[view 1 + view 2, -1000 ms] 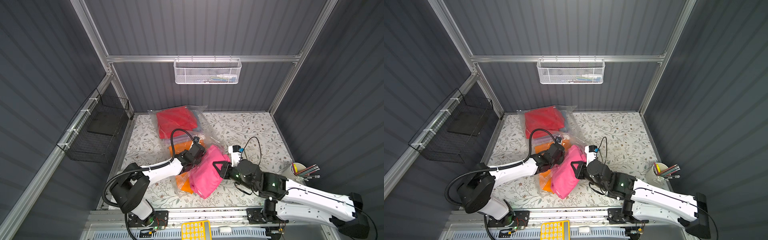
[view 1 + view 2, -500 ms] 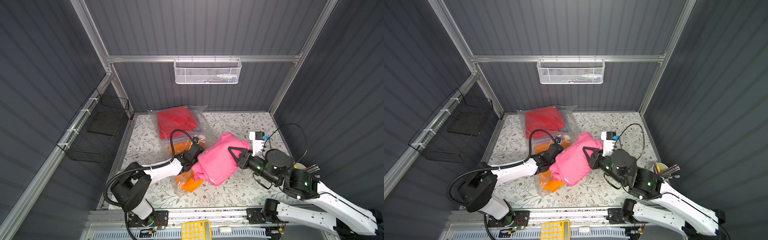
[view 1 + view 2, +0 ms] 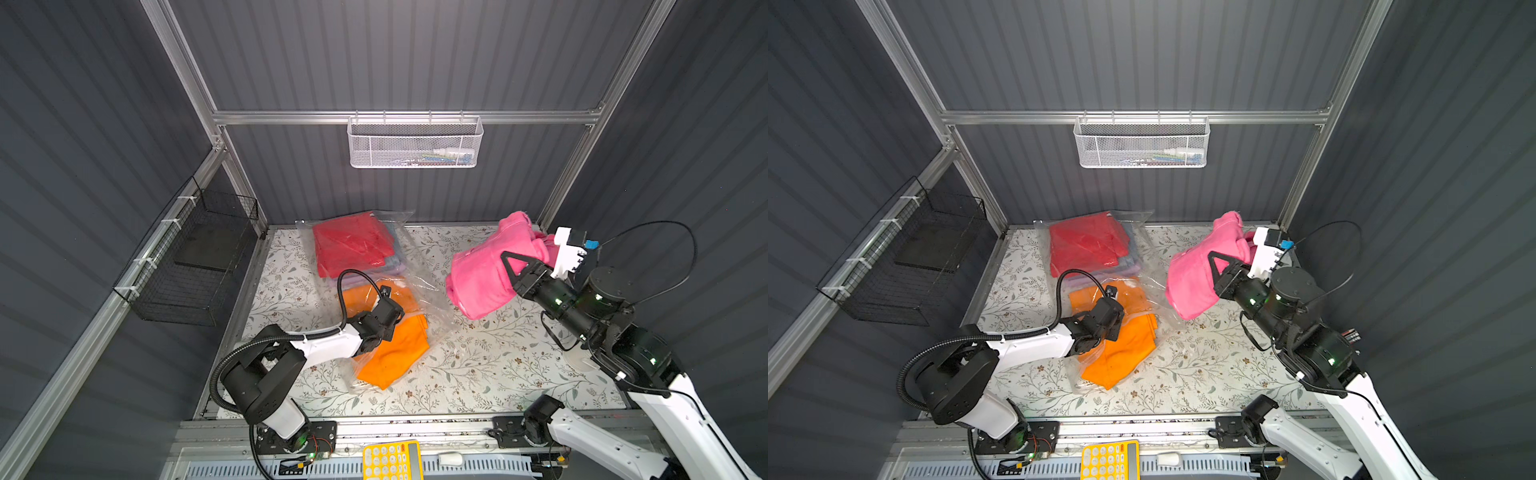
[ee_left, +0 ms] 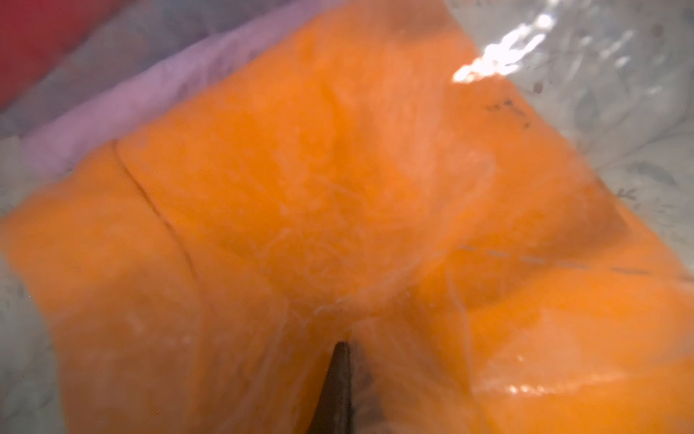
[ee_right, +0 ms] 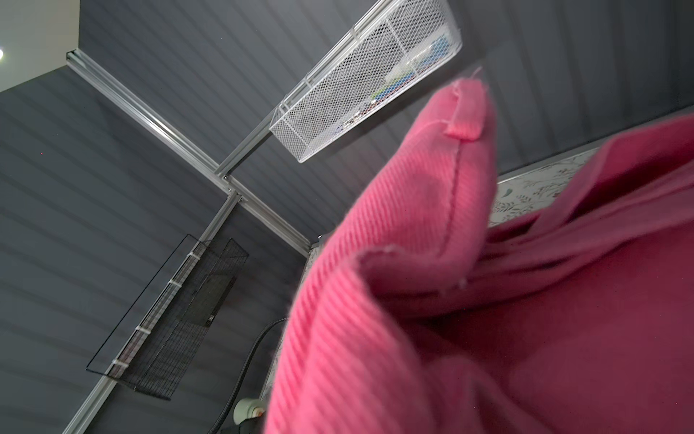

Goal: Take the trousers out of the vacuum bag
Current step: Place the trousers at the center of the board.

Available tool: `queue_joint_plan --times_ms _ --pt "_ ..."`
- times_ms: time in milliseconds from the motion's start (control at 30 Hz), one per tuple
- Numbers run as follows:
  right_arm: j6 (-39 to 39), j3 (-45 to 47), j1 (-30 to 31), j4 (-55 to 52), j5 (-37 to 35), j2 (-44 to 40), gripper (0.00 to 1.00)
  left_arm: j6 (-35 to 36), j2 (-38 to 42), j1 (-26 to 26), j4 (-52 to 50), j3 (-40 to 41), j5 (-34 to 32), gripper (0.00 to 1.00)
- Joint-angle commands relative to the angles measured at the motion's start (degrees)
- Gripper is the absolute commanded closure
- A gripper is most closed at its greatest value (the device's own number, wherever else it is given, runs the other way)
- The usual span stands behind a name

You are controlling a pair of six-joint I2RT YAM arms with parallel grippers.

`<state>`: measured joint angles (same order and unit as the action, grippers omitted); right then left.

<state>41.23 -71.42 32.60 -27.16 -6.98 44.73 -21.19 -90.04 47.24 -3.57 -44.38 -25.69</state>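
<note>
Right gripper [image 3: 513,268] is clamping narrowly on the pink trousers [image 3: 482,282]. They are hanging bunched from its jaws, clear of the table [image 3: 478,374] and apart from the vacuum bag [image 3: 428,291]. Ribbed pink cloth is filling the right wrist view directly ahead of the jaws.

Left gripper [image 3: 386,318] is sitting low with its jaws shut. In the left wrist view, creases in the clear film are gathering at its dark tips, so it is judged to be pinching the bag and pinning it down. The orange trousers [image 3: 399,353] are lying directly beneath this gripper, and their near end is poking out of the bag. Beyond the gripper, the red trousers [image 3: 349,245] are lying inside the bag on top of the lilac trousers [image 4: 112,101].

Step in hand: the pink pair is out of the bag and is being carried off, not yet set down. Four pairs are judged to be remaining.

Next move: lowering the pink pair onto bare table on the right gripper's far side from the bag, opening the jaws, then reaching back for the orange pair. The left gripper needs to be holding the film firmly so the bag is not dragging along.
</note>
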Motion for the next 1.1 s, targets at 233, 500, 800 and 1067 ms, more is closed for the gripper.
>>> queue_joint_plan --times_ms 233,500,800,1067 --pt "2.5 9.5 -11.6 7.3 8.5 -0.2 1.0 -0.5 8.1 -0.4 -5.0 2.2 -2.0 1.0" --pt "3.8 13.7 -17.6 11.3 13.9 2.2 1.0 -1.2 12.5 -0.3 -7.3 3.1 -2.7 1.0" --pt "3.4 15.3 -22.4 17.2 18.0 7.0 1.0 -1.5 13.6 -0.3 -8.5 3.7 -2.2 1.0" --pt "2.8 10.0 -26.6 29.2 25.7 22.2 1.0 -1.0 13.3 -0.4 -10.8 1.3 -2.9 1.0"
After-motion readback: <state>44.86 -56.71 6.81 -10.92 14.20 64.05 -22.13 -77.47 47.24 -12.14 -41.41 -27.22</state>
